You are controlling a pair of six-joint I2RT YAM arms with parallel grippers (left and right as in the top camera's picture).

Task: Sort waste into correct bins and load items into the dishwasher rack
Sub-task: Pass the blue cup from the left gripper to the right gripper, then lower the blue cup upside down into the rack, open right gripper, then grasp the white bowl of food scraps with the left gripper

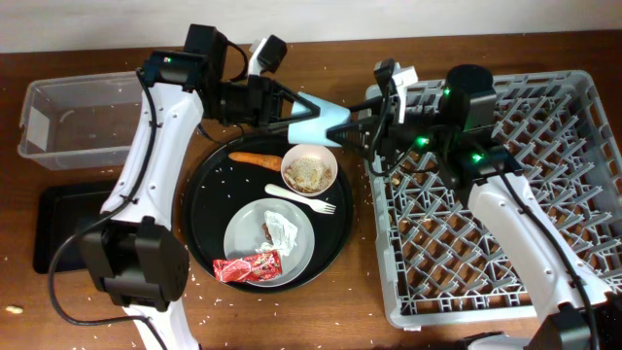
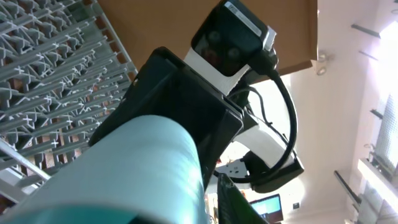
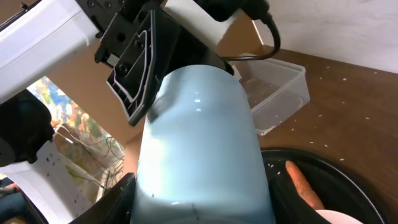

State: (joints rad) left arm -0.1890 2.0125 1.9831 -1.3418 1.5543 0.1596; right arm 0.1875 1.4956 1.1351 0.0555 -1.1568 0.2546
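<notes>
A small light-blue cup [image 1: 321, 117] hangs in the air between both arms, above the far rim of the round black tray. My left gripper [image 1: 299, 115] is opening at its wide end. My right gripper [image 1: 348, 126] is shut on its narrow end, with a finger on each side in the right wrist view [image 3: 202, 205]. The cup fills the lower left of the left wrist view [image 2: 143, 174]. On the tray lie an orange carrot [image 1: 257, 157], a white bowl [image 1: 309, 171] of rice-like scraps, a white fork [image 1: 303, 199], and a grey plate [image 1: 243, 243] with a napkin [image 1: 283, 230], brown morsel [image 1: 267, 229] and red wrapper [image 1: 247, 266].
The grey dishwasher rack [image 1: 544, 194] fills the right side. The clear tub [image 1: 78, 122] stands at the far left, with the shallow black tray [image 1: 58, 228] in front of it. The round black tray [image 1: 209, 194] sits in the middle. Rice grains are scattered on the table.
</notes>
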